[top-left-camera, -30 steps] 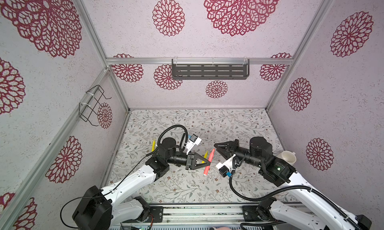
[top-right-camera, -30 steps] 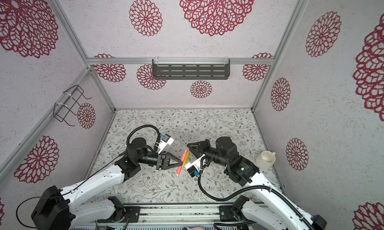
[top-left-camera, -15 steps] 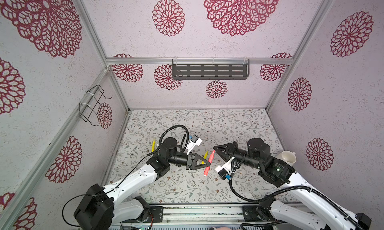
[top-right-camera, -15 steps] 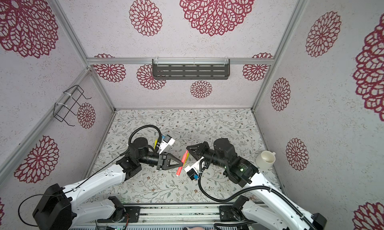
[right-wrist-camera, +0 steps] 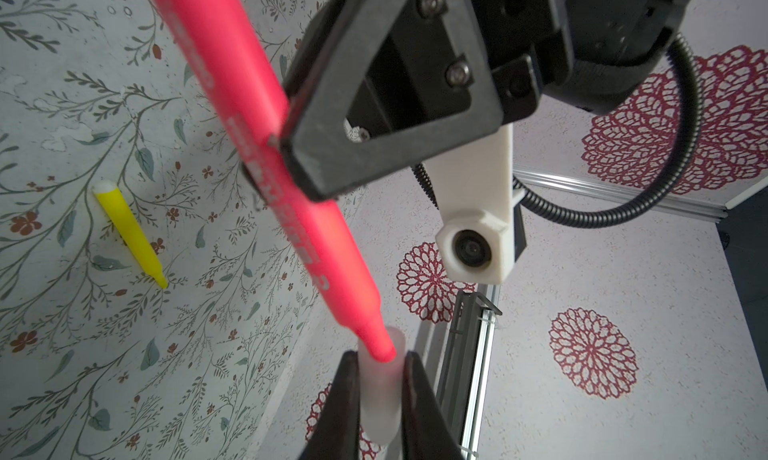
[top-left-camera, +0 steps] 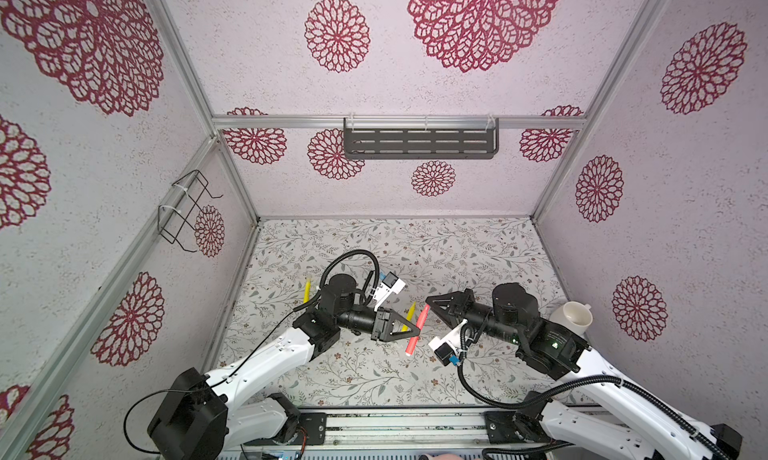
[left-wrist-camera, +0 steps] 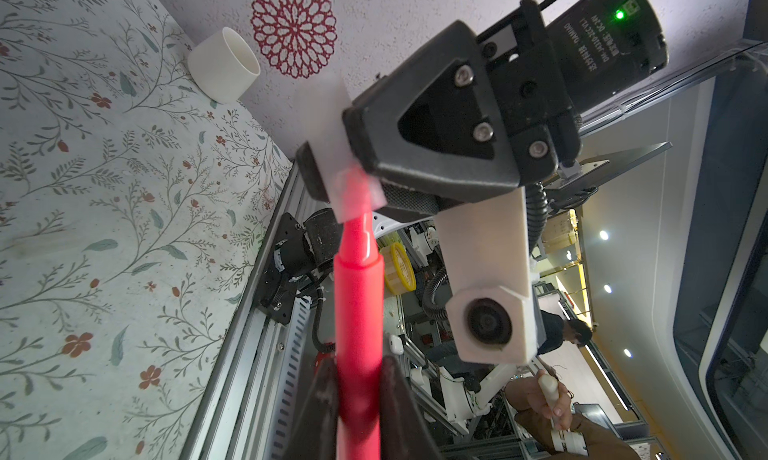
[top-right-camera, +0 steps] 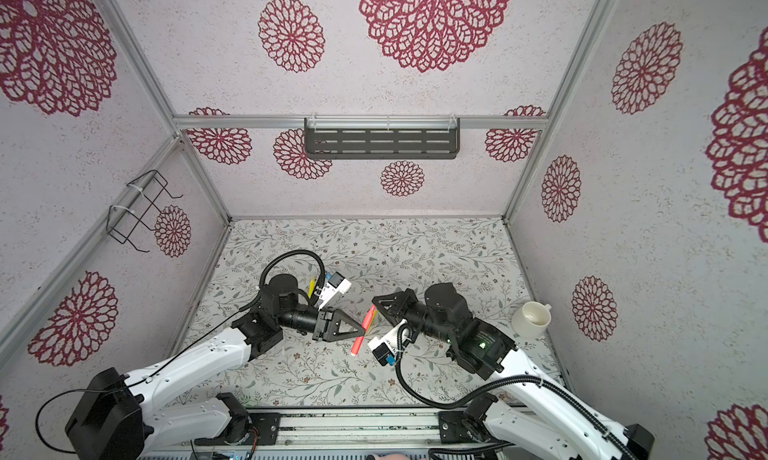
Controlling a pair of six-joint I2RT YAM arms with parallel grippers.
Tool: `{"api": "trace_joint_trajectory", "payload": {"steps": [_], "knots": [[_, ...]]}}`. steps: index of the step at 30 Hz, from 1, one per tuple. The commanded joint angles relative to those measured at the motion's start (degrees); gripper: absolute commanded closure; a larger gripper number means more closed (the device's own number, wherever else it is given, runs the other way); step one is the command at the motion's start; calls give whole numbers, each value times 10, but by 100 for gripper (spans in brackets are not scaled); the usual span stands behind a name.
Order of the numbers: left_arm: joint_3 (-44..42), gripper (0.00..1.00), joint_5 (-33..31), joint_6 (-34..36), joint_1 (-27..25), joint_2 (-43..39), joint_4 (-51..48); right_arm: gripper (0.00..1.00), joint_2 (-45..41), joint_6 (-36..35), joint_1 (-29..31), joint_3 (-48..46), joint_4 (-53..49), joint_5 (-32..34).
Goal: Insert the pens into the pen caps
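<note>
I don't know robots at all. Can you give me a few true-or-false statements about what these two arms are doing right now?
1. The left gripper holds the red-pink pen. True.
2. The right gripper is empty. False: it is shut on a clear pen cap.
3. The pen's tip sits at the cap's open mouth. True.
4. The white cup stands between the two grippers. False: it stands at the right edge of the table.
5. A yellow pen lies on the table. True.
</note>
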Motion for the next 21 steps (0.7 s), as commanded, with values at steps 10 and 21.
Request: {"api": "trace_joint_trajectory", "payload": {"steps": [10, 21], "knots": [[12, 100, -28, -11, 16, 12, 58, 100, -2, -12, 42, -3, -38, -31], [10, 100, -3, -18, 21, 10, 58, 100, 6, -89, 47, 15, -89, -8]]}}
